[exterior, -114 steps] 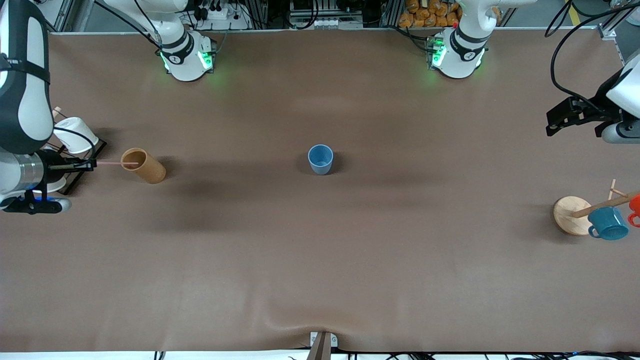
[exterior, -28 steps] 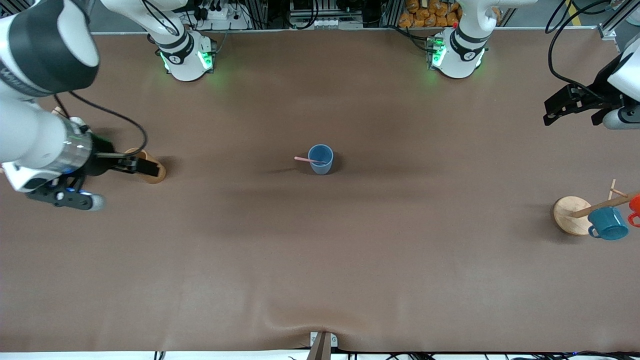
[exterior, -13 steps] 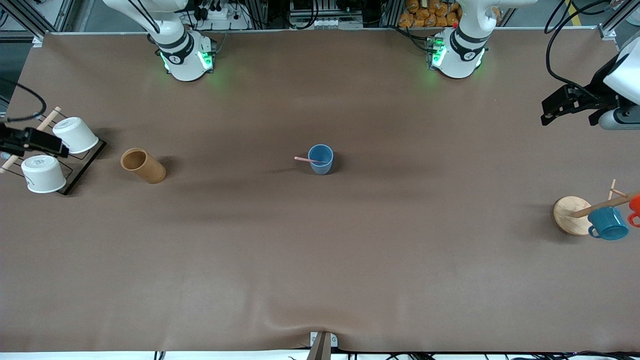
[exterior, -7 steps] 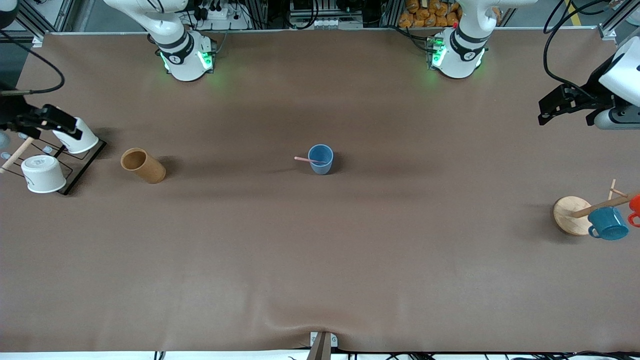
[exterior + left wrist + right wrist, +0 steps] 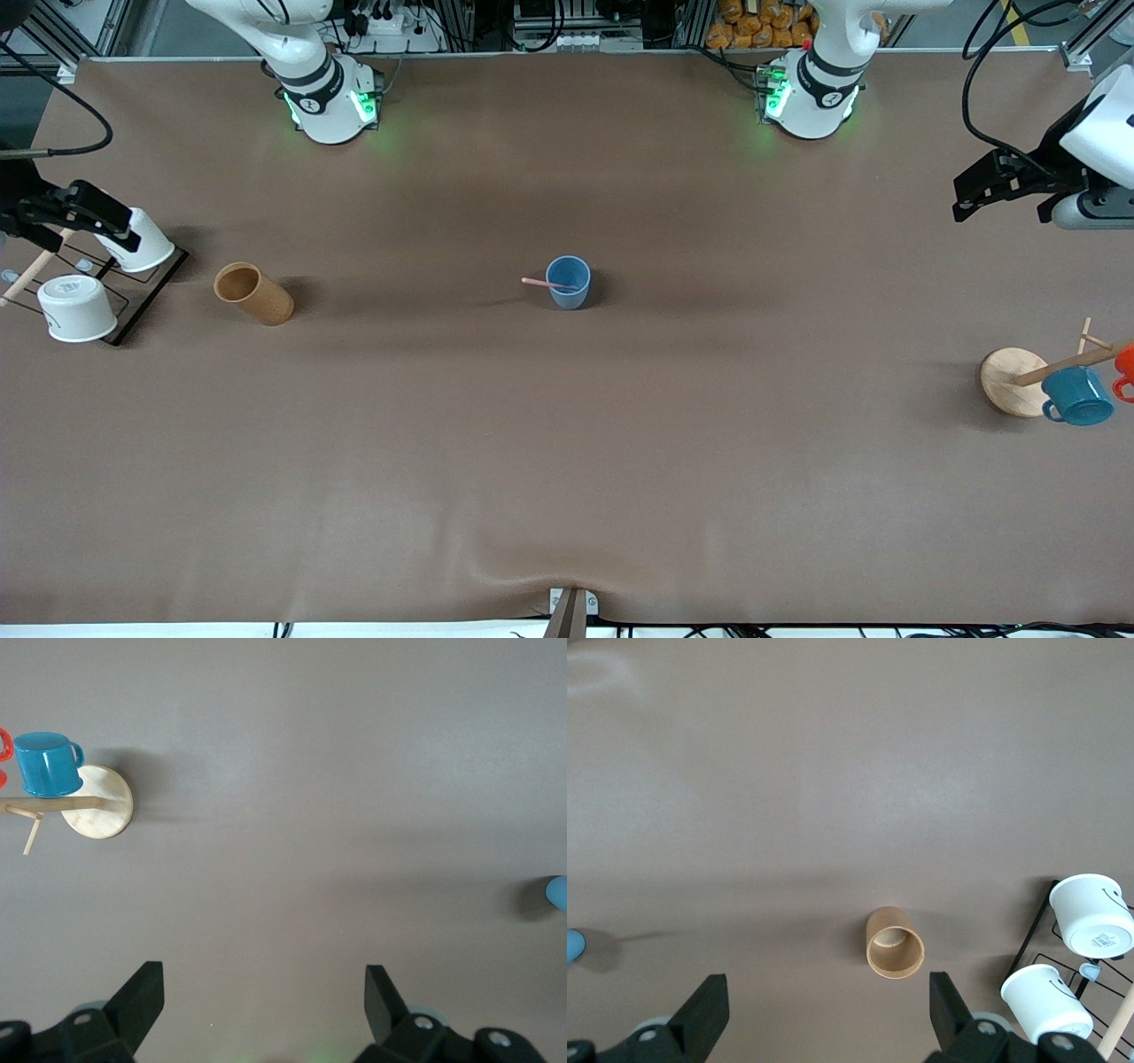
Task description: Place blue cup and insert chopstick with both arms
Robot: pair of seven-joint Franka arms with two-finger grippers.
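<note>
Chopstick now in cup — arms clear

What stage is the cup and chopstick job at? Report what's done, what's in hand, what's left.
Done: the small light-blue handleless cup stands upright mid-table with the thin pale-pink chopstick leaning in it. In hand: nothing. The right tool is open over the rack of white cups, and the left tool is open over the left arm's end of the table. Left: nothing visible.
</note>
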